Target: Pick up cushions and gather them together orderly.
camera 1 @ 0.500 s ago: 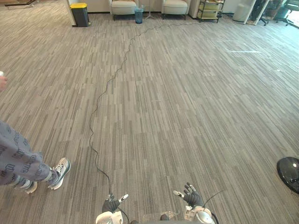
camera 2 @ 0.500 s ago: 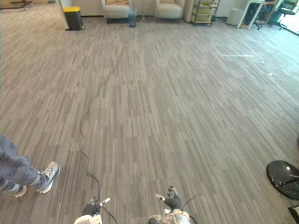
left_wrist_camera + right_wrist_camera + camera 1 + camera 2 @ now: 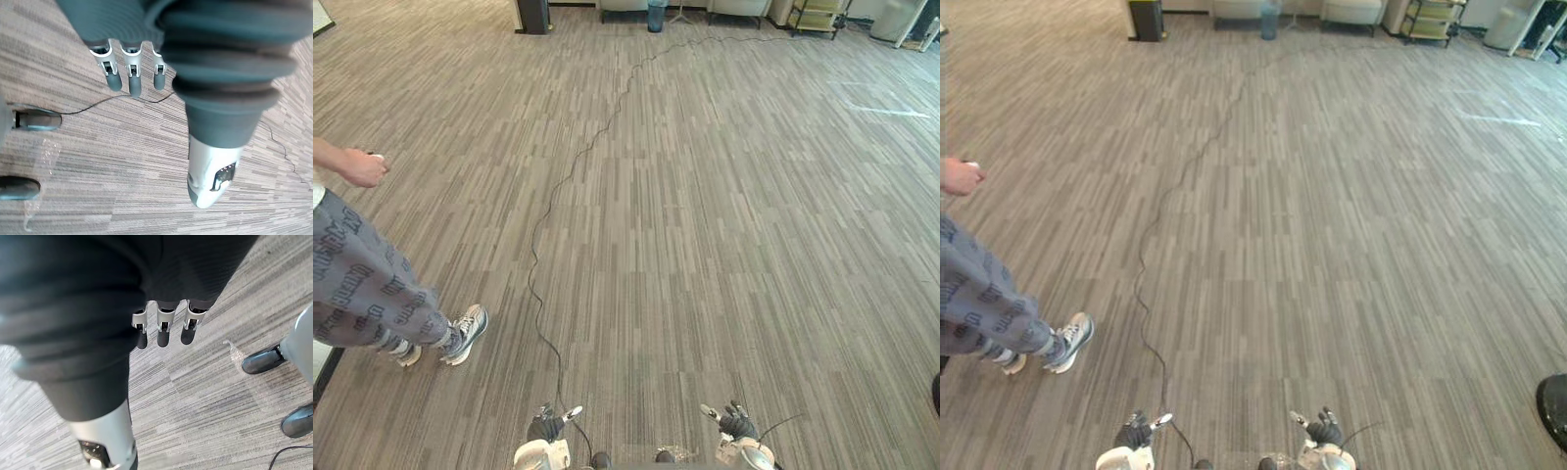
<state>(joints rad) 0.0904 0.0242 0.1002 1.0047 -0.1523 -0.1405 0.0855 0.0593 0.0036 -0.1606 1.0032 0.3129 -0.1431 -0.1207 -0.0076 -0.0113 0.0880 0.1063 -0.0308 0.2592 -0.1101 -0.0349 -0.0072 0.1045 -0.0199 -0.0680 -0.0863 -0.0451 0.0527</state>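
Since half a second ago the whole view has swung, so the things along the far wall now sit at the upper edge, and more of the person (image 3: 362,284) on the left shows: patterned grey trousers, pale sneakers (image 3: 466,331) on the grey striped carpet (image 3: 724,235), and a raised hand (image 3: 357,166) that may be pinching something small, though it is too tiny to tell. Further in along the far wall stands a dark bin (image 3: 533,14). Low in the middle, the left hand (image 3: 546,428) hangs over the carpet with its fingers (image 3: 129,73) straight and slack, touching and holding nothing. Just right of it the right hand (image 3: 736,425) hangs the same way, fingers (image 3: 164,328) relaxed and loose above bare carpet, also with nothing in them. By the far wall are pale armchairs (image 3: 1351,10); whether the cushions lie on them cannot be made out from here. Right of the chairs is a shelf cart (image 3: 818,14), and at the right edge, near the robot, part of a black round object (image 3: 1555,409) rests on the carpet.
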